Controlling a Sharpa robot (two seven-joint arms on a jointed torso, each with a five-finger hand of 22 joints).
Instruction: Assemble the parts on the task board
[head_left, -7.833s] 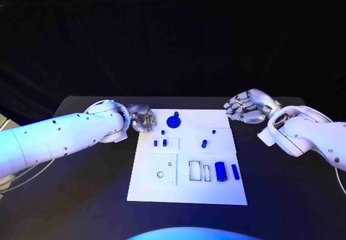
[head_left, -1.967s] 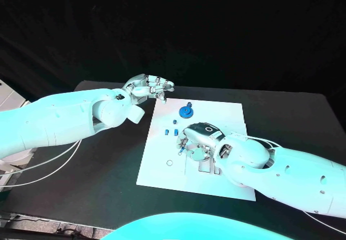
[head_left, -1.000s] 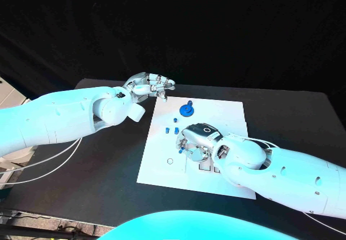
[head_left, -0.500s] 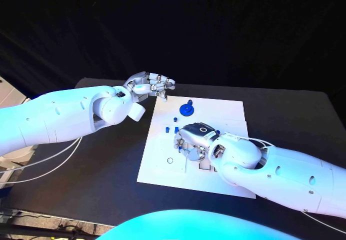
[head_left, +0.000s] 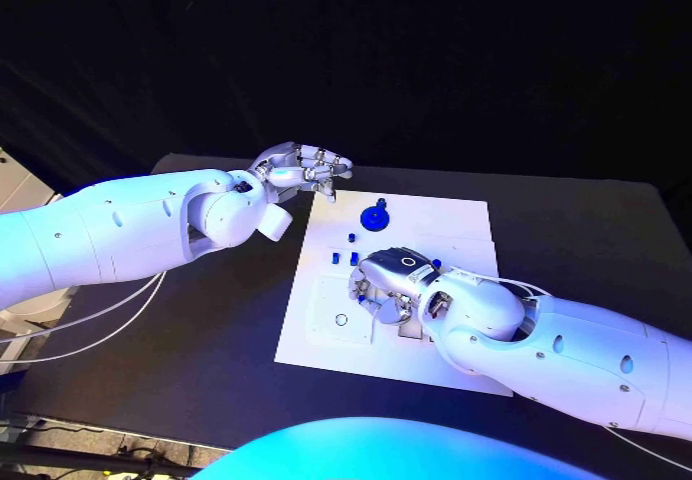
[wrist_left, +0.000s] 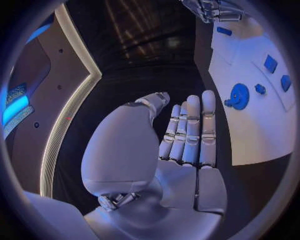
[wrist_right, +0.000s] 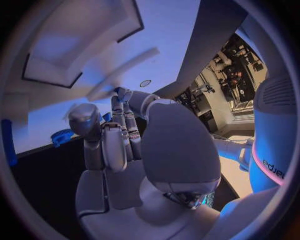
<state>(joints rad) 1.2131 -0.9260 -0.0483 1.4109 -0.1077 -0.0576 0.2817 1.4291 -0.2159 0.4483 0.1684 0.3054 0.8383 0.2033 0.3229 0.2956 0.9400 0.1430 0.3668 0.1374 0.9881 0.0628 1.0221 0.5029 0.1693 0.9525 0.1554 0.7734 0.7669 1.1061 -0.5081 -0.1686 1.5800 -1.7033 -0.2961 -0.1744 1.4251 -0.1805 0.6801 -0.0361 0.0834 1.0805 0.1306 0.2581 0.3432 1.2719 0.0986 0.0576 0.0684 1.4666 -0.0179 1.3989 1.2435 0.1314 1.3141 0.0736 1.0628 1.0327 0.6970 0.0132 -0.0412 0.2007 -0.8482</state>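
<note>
Little changed since half a second ago: right hand (head_left: 387, 290) still low over the middle of the task board (head_left: 325, 345), shifted only slightly; left hand (head_left: 299, 168) still raised past the board's far left corner. Against the earliest frame, both much displaced: then parked at the board's far corners, right one off the white plate altogether.

Right hand now knuckles-up, fingers (wrist_right: 110, 142) curled downward toward the board; whether anything is pinched under them cannot be told, the palm hiding the tips. Left hand held clear of the surface (head_left: 188, 330), fingers (wrist_left: 190, 130) straight, side by side, nothing in them.

Blue gear (head_left: 375, 216) standing near the board's far edge, well apart from both hands; small blue pegs (head_left: 345, 258) just beyond the right hand toward that edge. Near left part of the board bare except for a small ring outline (head_left: 340, 320). Open dark surface all along the board's left edge and near edge.
</note>
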